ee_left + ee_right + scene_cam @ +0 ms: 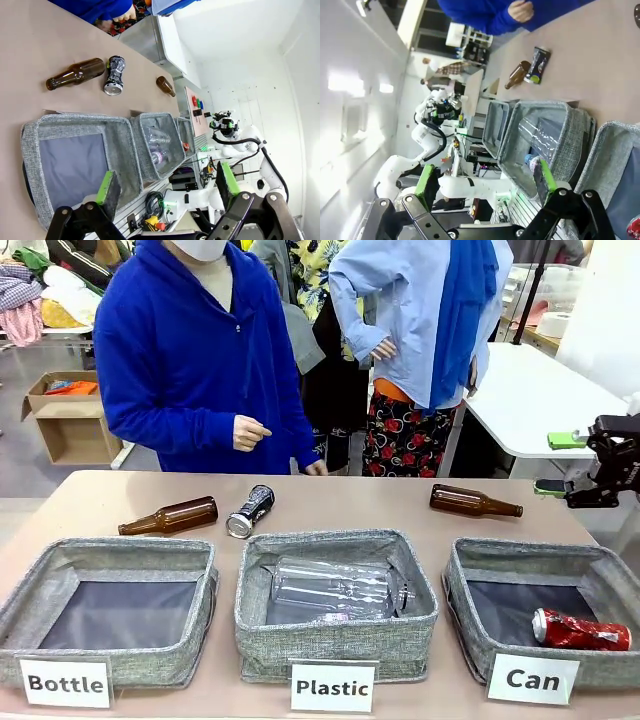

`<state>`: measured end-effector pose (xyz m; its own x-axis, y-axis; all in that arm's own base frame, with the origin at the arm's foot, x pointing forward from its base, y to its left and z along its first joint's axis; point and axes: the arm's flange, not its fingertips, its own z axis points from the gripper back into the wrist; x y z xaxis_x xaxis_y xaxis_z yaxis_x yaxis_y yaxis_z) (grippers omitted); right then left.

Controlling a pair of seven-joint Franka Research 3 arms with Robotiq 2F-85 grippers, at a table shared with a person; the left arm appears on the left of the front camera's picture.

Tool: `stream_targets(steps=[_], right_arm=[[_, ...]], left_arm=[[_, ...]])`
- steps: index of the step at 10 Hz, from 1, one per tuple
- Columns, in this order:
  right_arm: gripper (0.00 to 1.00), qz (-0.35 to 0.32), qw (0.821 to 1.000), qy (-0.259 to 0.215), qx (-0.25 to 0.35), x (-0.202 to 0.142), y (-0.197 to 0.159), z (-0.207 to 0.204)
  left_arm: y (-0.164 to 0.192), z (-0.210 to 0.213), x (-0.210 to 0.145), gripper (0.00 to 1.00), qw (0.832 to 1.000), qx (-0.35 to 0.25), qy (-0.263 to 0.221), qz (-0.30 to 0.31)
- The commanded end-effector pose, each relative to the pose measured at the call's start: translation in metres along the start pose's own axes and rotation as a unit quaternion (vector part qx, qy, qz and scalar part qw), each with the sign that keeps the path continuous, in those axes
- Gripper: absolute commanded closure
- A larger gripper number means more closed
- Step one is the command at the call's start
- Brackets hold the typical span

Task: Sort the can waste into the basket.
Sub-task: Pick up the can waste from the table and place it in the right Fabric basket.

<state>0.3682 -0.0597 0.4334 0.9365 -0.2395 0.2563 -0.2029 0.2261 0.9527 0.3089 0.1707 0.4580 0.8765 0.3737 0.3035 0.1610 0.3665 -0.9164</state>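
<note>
Tan table (350,490). Left gripper (167,180) far left of Can basket (462,600), jaws spread, empty. Black can (250,511) on its side back-left of basket, unsorted. Red can (580,630) already inside. Right gripper (485,177) by basket's right, released, probably free for the pick.

Crushed red can (580,630): on its side inside grey woven basket (525,558) labelled "Can", near right wall. Black can (250,511), silver end, white markings: on its side on tabletop (350,502), well apart from basket.
</note>
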Motion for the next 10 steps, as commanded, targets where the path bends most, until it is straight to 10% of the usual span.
stream_targets(steps=[1, 4, 10], right_arm=[[0.00, 0.004, 1.000, 0.002, -0.004, 0.001, 0.002, 0.002], [0.00, 0.004, 1.000, 0.002, -0.004, 0.001, 0.002, 0.002], [0.00, 0.004, 1.000, 0.002, -0.004, 0.001, 0.002, 0.002]], left_arm=[[0.000, -0.001, 0.000, 0.00, 1.000, -0.003, -0.007, -0.005], [-0.050, -0.023, -0.017, 0.00, 0.991, 0.019, 0.059, -0.120], [-0.120, -0.259, 0.029, 0.00, 0.928, 0.193, 0.224, -0.227]])
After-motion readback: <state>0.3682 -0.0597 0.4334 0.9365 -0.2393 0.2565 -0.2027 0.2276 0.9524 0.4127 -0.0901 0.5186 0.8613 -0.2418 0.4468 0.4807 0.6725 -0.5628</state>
